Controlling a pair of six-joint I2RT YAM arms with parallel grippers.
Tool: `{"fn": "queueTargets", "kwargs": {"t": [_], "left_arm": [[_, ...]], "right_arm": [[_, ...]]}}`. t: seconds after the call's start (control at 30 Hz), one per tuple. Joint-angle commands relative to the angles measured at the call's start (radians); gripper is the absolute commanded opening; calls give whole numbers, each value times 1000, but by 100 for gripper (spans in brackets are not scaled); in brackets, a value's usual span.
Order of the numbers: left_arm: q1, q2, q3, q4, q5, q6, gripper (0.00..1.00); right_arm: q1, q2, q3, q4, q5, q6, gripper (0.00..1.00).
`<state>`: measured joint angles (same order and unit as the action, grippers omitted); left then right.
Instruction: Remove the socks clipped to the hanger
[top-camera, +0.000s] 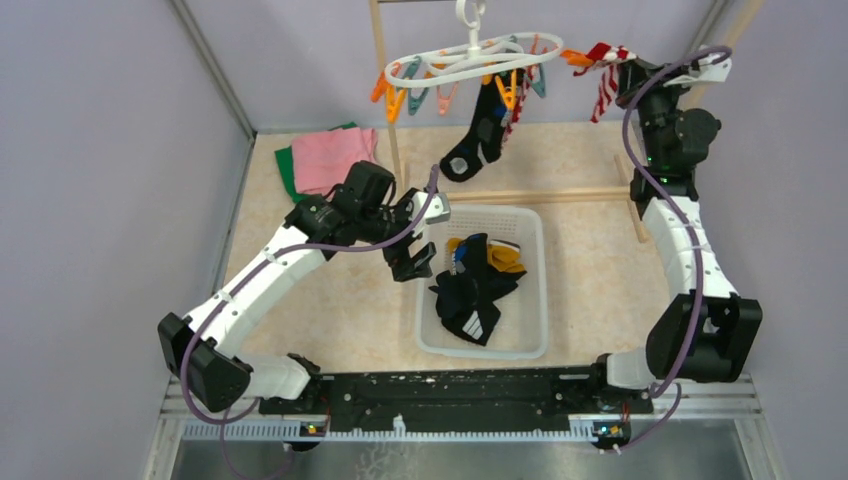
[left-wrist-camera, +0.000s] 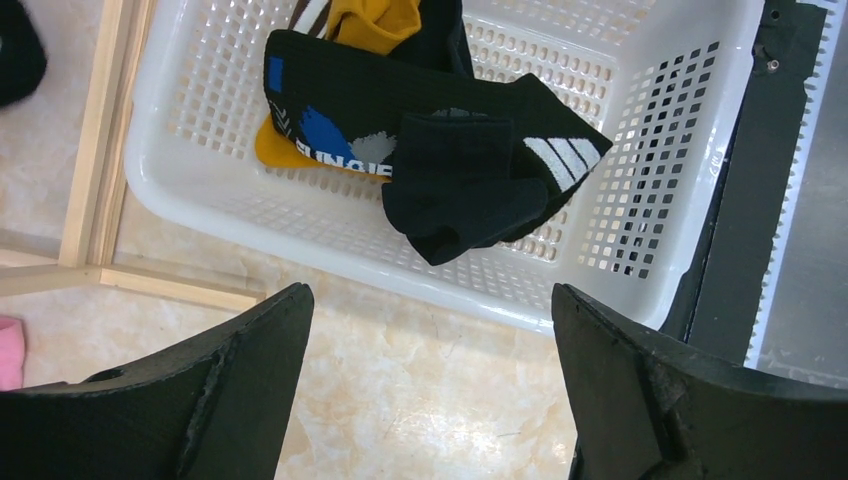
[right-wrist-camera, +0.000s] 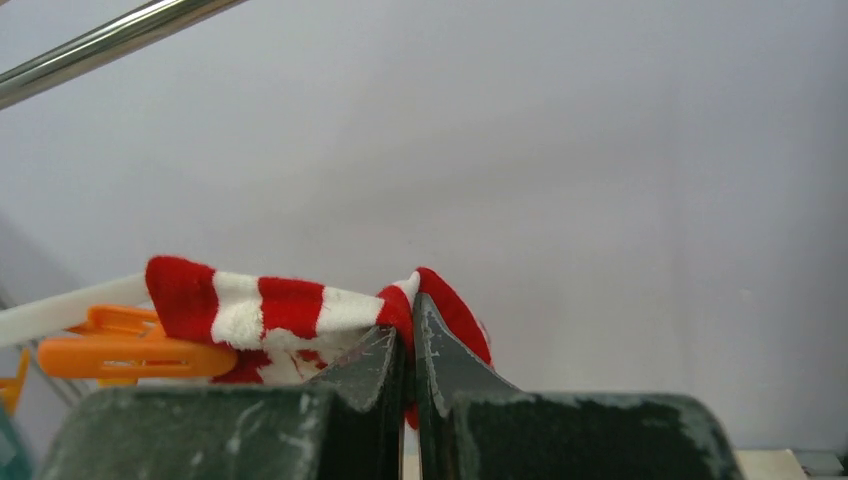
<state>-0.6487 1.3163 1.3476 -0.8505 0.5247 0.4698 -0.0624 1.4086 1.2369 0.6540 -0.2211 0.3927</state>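
Note:
The white ring hanger with orange and teal pegs hangs at the top. A black sock with white marks hangs clipped from it. The red-and-white striped sock stretches right from an orange peg. My right gripper is shut on this sock's end, raised beside the hanger. My left gripper is open and empty, well above the table just left of the white mesh basket. Black and mustard socks lie in the basket.
Folded pink cloth over green cloth lies at the back left. The wooden rack's post and base bar stand behind the basket. Purple walls close the sides and back.

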Motion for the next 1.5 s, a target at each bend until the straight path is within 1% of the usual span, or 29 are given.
{"fn": "queueTargets", "kwargs": {"t": [0.0,0.07,0.13,0.27,0.4,0.43,0.5,0.63,0.83,0.97,1.1,1.23,1.47], "left_arm": [[4,-33,41,-9,-3,-4,95],[4,-35,43,-8,-3,-7,95],[3,-35,46,-6,-4,-8,95],[4,-27,64,0,-11,-16,95],[14,-4,110,13,-11,-29,94],[18,8,124,15,-3,-32,93],[26,31,162,3,17,-45,93],[32,62,226,-8,69,-84,92],[34,76,269,-2,168,-149,92],[40,79,280,-4,213,-161,92],[42,83,281,5,247,-175,93],[44,98,280,23,284,-198,93],[44,142,285,57,330,-214,93]], "right_arm": [[-88,-44,-2,-53,62,99,0],[-134,-63,-5,-42,62,143,0],[-156,-76,9,-55,48,151,0],[-160,-103,28,-87,41,125,0],[-150,-104,42,-105,-48,183,0],[-137,-112,37,-117,-65,188,0],[-87,-150,8,-149,-67,148,0],[26,-252,-106,-196,-74,94,0],[168,-414,-264,-315,-52,106,0],[275,-507,-333,-405,-11,105,0],[348,-526,-338,-501,-7,159,0],[391,-521,-340,-539,-47,241,0],[466,-478,-362,-474,-172,341,0]]}}
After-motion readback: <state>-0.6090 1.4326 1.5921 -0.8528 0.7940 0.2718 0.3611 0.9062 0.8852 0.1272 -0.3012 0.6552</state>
